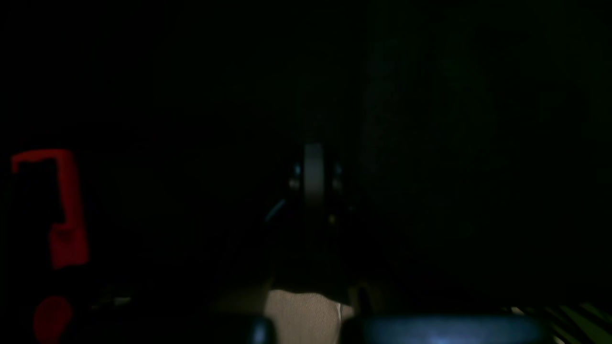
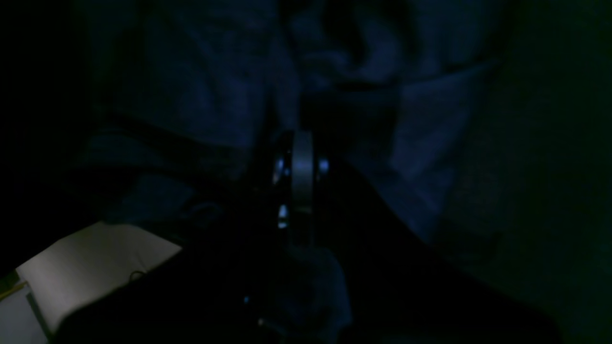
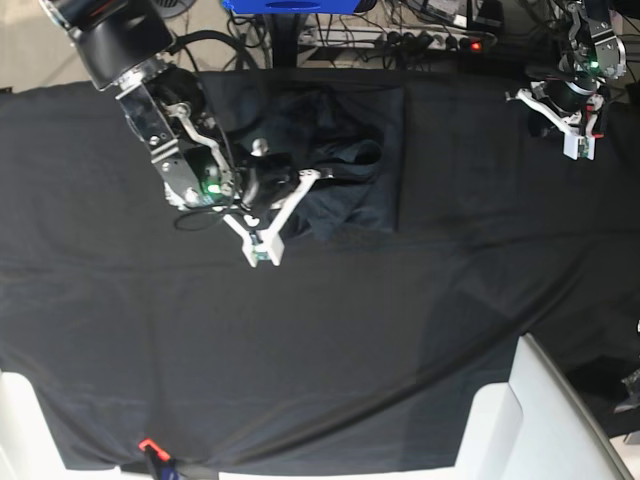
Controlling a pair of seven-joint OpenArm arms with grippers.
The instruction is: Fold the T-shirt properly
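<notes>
We observe the counter [image 3: 320, 340], draped in a black cloth [image 3: 100, 300] that covers nearly the whole base view. The T-shirt [image 3: 345, 170], dark charcoal and rumpled, lies bunched on the cloth just beyond and beside the right pincer [image 3: 266, 250], toward the far edge of the counter. In the right wrist view its bluish folds [image 2: 420, 143] fill the field ahead of the pincer, with one fold running back alongside the fingers [image 2: 302, 172].

We note the right arm [image 3: 170, 130] reaching in from the base view's upper left, its pincer angled down to the cloth at the near corner of the garment. Its jaws are pressed together; we cannot tell whether any fabric is caught between them.

The left pincer [image 3: 577, 145] sits well apart from the T-shirt, near the counter's far corner, jaws together and holding nothing. The left wrist view is almost wholly dark; only a red bracket [image 1: 67, 205] shows to the side of the left pincer.
</notes>
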